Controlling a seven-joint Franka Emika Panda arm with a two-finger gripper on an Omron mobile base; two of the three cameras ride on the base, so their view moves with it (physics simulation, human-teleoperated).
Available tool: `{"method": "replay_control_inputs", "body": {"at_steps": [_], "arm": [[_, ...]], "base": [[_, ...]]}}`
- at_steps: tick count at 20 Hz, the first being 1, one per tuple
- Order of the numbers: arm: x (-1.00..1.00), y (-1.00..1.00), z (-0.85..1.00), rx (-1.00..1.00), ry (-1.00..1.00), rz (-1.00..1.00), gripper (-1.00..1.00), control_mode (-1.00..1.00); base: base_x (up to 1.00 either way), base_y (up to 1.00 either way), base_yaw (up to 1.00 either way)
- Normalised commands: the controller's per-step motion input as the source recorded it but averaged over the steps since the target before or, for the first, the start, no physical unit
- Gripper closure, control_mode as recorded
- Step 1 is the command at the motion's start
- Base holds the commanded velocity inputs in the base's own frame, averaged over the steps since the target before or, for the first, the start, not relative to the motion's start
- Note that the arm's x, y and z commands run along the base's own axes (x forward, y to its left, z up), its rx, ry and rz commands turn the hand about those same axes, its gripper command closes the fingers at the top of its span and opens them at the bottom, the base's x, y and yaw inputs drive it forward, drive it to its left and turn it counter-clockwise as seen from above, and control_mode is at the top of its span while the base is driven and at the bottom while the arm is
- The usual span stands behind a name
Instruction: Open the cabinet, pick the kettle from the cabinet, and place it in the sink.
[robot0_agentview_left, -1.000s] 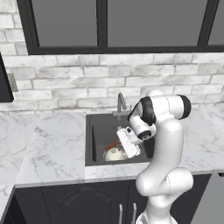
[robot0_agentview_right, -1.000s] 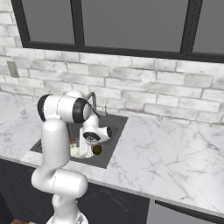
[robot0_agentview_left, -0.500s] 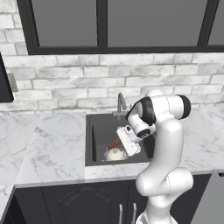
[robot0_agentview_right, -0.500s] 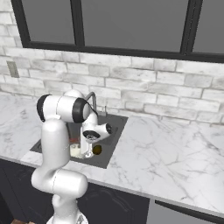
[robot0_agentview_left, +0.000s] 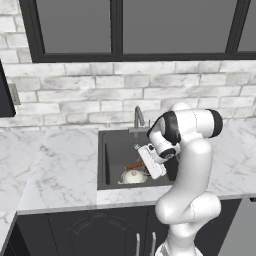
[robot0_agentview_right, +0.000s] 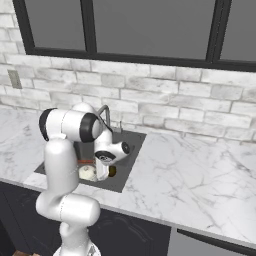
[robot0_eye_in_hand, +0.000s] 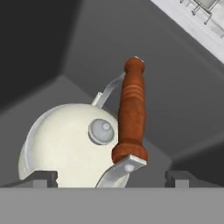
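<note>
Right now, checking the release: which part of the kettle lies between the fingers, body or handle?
The reddish-brown handle, standing between the spread fingers; the cream body sits left.

The kettle (robot0_agentview_left: 134, 176) sits in the sink (robot0_agentview_left: 111, 150), just below and left of the hand (robot0_agentview_left: 144, 159).

Sink (robot0_agentview_left: 106, 165) basin w/ kettle (robot0_agentview_left: 134, 176) on its floor, near the front wall. Gripper (robot0_eye_in_hand: 112, 177) just above kettle, fingertips (robot0_eye_in_hand: 43, 177) spread wide, one each side of the reddish-brown handle (robot0_eye_in_hand: 130, 114), not touching it. Handle stands up between them. Basin walls close in front & left; floor toward the back is free. Faucet (robot0_agentview_left: 138, 117) rises at the back rim. Marble counter (robot0_agentview_right: 190, 175) to the right is bare.
</note>
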Motion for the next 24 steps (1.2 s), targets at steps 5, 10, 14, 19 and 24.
{"method": "replay_control_inputs", "body": {"at_steps": [5, 10, 14, 19, 24], "arm": [[-0.16, -0.18, 0.14, 0.00, 0.00, -0.04, -1.00, -1.00], [-0.13, -0.21, 0.31, 0.00, 0.00, 0.00, -1.00, -1.00], [-0.06, -0.23, 0.33, 0.00, 0.03, 0.00, -1.00, -1.00], [-0.02, -0.21, 0.37, 0.00, 0.10, 0.00, -1.00, -1.00], [-0.02, -0.19, 0.37, 0.00, 0.19, -0.02, -1.00, -1.00]], "base": [[0.00, 0.00, 0.00], [0.00, 0.00, 0.00], [0.00, 0.00, 0.00], [0.00, 0.00, 0.00], [0.00, 0.00, 0.00]]}}
